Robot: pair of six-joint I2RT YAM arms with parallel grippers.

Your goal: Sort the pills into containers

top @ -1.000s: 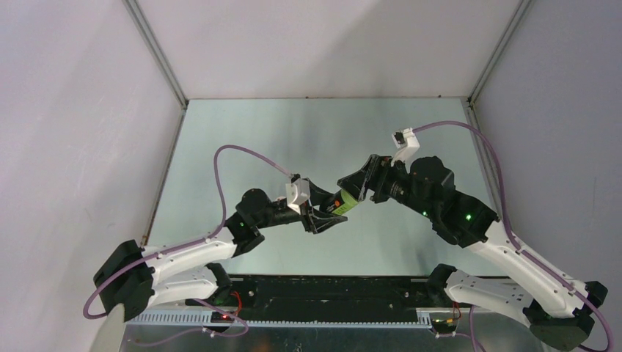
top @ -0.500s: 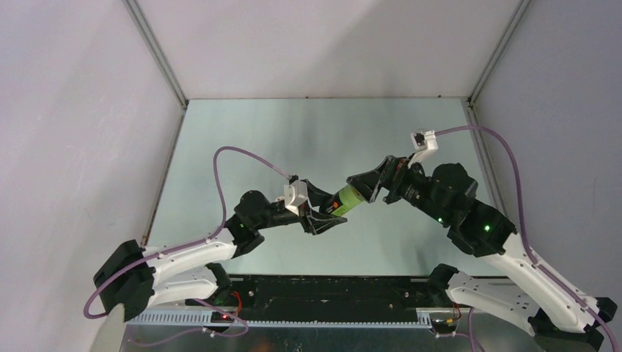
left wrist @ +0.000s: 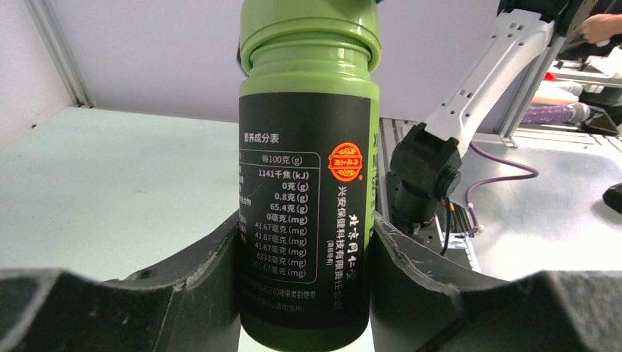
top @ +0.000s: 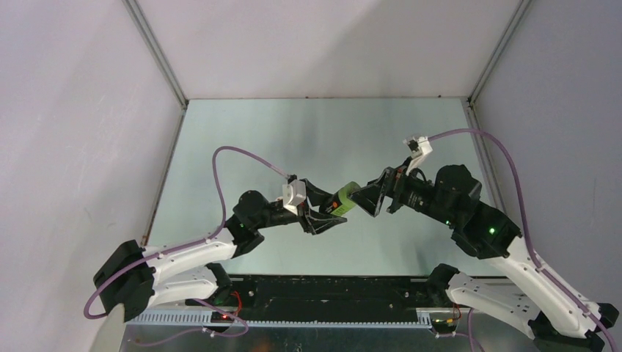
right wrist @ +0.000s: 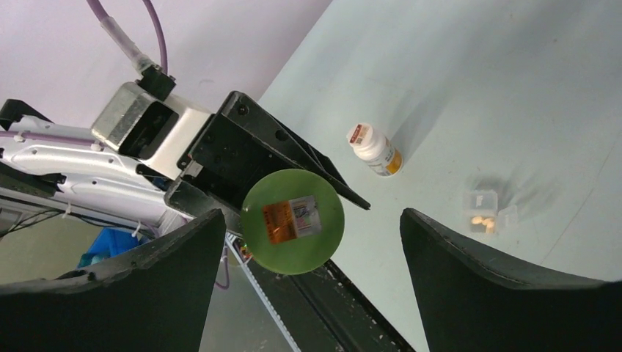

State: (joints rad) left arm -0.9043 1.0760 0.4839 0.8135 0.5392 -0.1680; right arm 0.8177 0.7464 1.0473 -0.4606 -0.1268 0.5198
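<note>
Above the pale green table [top: 293,132], the left gripper [top: 326,213] clamps a green plastic bottle with a black label [left wrist: 308,183] by its body. The right gripper [right wrist: 312,220] faces the bottle's cap, jaws spread wide, touching nothing. The small translucent pill box [right wrist: 483,210], holding pale pills [right wrist: 478,220], lies on the table at 4 o'clock from a white orange-labelled bottle [right wrist: 375,150].

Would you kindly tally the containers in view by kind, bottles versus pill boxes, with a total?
Bottles: 2, one green bottle and one white bottle.
Pill boxes: 1, a translucent pill box.
Total: 3.
</note>
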